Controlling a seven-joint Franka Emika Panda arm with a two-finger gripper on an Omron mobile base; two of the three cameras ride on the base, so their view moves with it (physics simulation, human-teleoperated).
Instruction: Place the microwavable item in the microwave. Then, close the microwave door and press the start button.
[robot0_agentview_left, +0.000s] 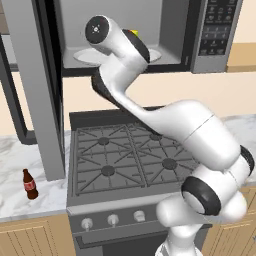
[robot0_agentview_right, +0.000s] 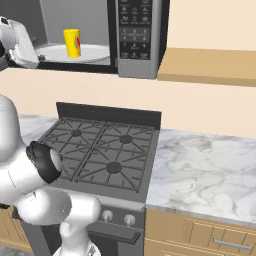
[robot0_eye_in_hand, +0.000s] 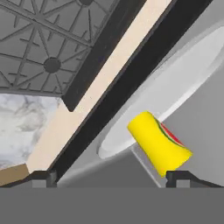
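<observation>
One small yellow cup (robot0_agentview_right: 72, 43) stands upright on the white turntable (robot0_agentview_right: 95, 53) inside the microwave (robot0_agentview_right: 137, 65), toward the front of the plate. In the hand view it lies just ahead of the hand (robot0_eye_in_hand: 112, 177), whose two dark fingertips (robot0_eye_in_hand: 41, 177) stand wide apart with nothing between them: the hand is released, and the cup stands free of it.

By its look the cup is light, stiff-walled and smooth, slightly tapered, with a red-orange mark on its side. A thing this light and tall would tip at a slight knock from a finger, and smooth walls could slip under a weak pinch. If it needed retaking, the best hold would be across the middle of its wall, fingers on opposite sides, below the rim. Whether it holds anything I cannot tell; its top is not visible clearly.

The microwave door (robot0_agentview_left: 37, 90) hangs open at the left of the left base view, edge-on, a wide stiff panel that should swing on a push near its free edge. The keypad panel (robot0_agentview_right: 134, 25) sits on the right of the opening.

On the desk left of the stove (robot0_agentview_left: 120, 160) stands a cola bottle (robot0_agentview_left: 29, 184), well apart from all this.
</observation>
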